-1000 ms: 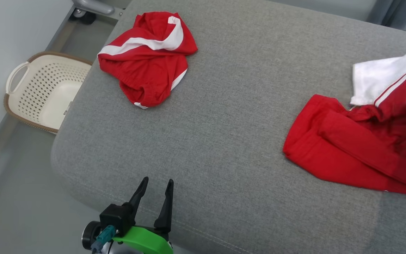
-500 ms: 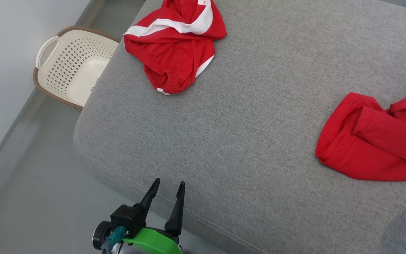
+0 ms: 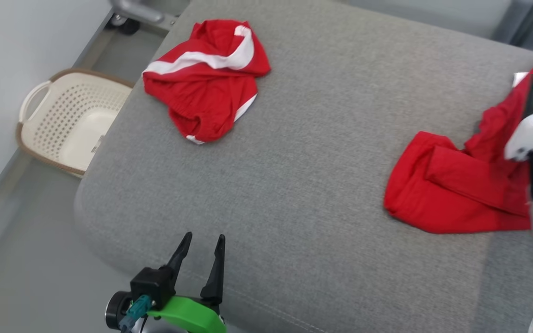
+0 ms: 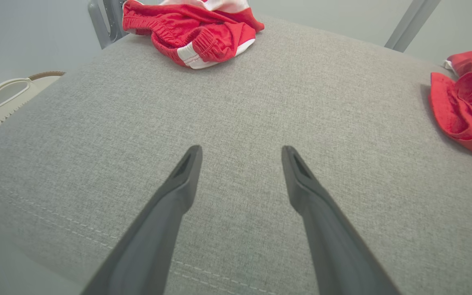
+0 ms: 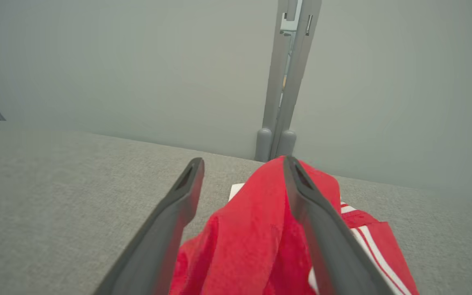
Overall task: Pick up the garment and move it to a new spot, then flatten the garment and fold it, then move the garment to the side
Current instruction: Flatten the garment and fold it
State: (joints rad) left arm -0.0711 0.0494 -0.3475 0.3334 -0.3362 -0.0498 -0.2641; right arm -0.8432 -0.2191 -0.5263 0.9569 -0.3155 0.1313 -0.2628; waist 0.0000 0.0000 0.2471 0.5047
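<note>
**As the left arm hung idle, the right had its jaws around the red garment**

Where the stitched near edge curved away, the left gripper hovered just over the seam, jaws spread wide, nothing between them. Out of play, that one. Beyond it ran a bare stretch of grey cushion. Off to the right lay the red garment, a rumpled heap at the cushion's right edge, part flat and part drawn up toward the arm.

That was where the action was. The right gripper stood over the heap with jaws wide apart, red cloth bunched between them and lying against one finger, not pinched.

It looked like limp, light sportswear, probably a little slick. It would likely sag and trail when lifted, and a single layer might slip free. A thick fold or the white-striped edge seemed the safer hold.

Farther back, near the far left corner, sat the red shorts with a white band, well apart. Down on the floor stood a cream basket.
</note>
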